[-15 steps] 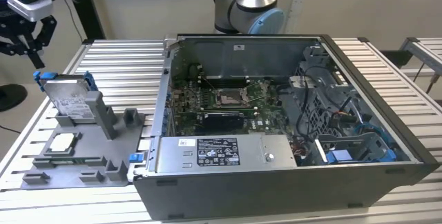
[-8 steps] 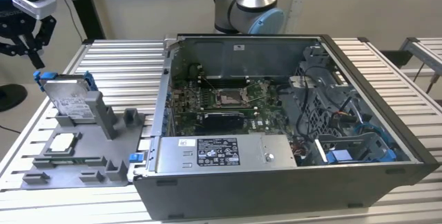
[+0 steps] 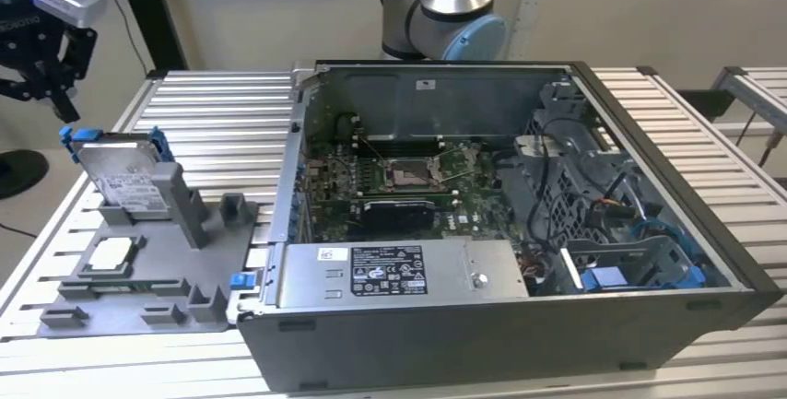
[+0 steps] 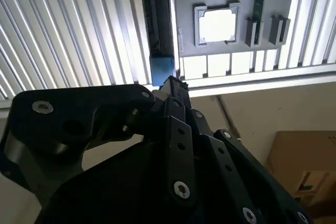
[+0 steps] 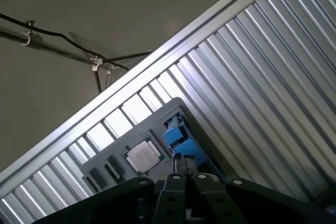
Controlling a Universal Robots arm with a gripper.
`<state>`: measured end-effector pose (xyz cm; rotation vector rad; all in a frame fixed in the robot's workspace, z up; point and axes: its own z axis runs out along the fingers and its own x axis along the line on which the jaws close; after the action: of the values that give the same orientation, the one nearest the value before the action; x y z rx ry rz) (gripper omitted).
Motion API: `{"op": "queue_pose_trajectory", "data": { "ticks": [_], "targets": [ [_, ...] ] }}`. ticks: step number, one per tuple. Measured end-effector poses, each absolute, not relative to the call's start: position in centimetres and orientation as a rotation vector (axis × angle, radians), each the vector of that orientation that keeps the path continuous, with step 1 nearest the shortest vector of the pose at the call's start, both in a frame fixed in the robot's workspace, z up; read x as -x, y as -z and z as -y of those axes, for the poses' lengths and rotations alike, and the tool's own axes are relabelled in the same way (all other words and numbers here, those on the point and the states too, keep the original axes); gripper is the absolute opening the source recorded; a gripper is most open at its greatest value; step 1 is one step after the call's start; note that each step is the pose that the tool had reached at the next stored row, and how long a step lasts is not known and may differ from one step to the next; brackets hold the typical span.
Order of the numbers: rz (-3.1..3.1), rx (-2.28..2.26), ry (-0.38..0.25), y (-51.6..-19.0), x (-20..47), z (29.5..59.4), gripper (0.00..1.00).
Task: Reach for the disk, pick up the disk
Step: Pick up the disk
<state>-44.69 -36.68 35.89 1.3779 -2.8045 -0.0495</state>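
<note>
The disk (image 3: 123, 174), silver-grey with a white label and blue rails, stands on edge in a grey holder (image 3: 147, 302) at the exterior view's left. My gripper (image 3: 55, 99) hangs above it and slightly toward the exterior view's left, apart from it. Both wrist views look down past the fingertips, which meet at a point with nothing between them. The disk's blue rail end (image 5: 181, 141) lies just beyond my gripper (image 5: 182, 162) in the first wrist view. In the second wrist view the blue rail (image 4: 161, 70) also sits just past the gripper (image 4: 173, 83).
A small square silver chip (image 3: 111, 253) lies in the holder beside the disk. An open computer case (image 3: 517, 325) fills the slatted metal table's (image 3: 209, 113) middle and right. The arm's base (image 3: 443, 12) stands behind the case.
</note>
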Motion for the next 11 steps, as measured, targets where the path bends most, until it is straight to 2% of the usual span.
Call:
{"op": "queue_pose_trajectory", "data": {
  "ticks": [11],
  "targets": [
    [2.649,-1.652,0.047,-35.91,44.69,36.67,0.0]
  ]
}}
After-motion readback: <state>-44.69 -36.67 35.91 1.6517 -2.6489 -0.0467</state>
